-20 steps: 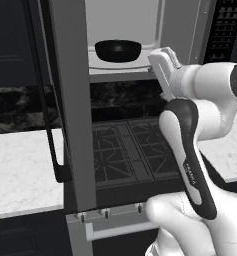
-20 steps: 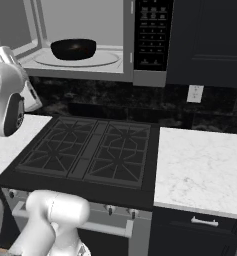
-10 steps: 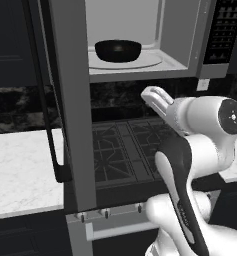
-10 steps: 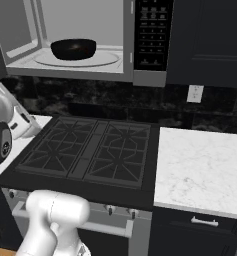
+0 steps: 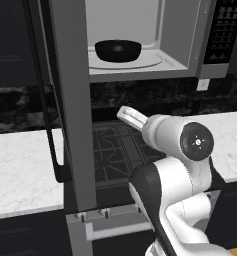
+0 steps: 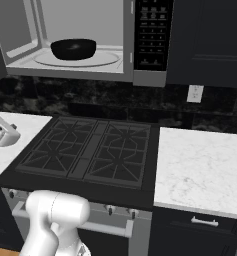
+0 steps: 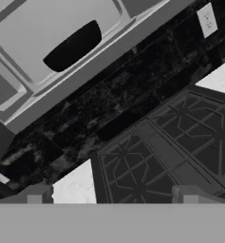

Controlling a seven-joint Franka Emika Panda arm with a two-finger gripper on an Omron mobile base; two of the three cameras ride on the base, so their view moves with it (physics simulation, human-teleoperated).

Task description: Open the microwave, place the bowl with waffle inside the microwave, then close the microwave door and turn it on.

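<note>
Over the stove, from the left base camera: the microwave stands open, its microwave door swung wide toward me with the black bar handle on its left side, and the bowl sits on the turntable inside. My hand hovers high in front of the stove, about level with the cavity's floor and apart from the door. The step in hand, as I judge it, is closing that door — I should bring the hand round to the door's outer face, press near the free handle edge and sweep in an arc, keeping clear of the frame.

From the right base camera: the bowl rests left of centre in the pale cavity, the button panel to its right; the hand is cut off at the left edge over the worktop, and the door is barely in frame.

From the hand camera: the two finger tips stand wide apart with nothing between them, looking across the stove toward the bowl. The waffle I cannot make out anywhere — the bowl's dark rim hides its inside.
</note>
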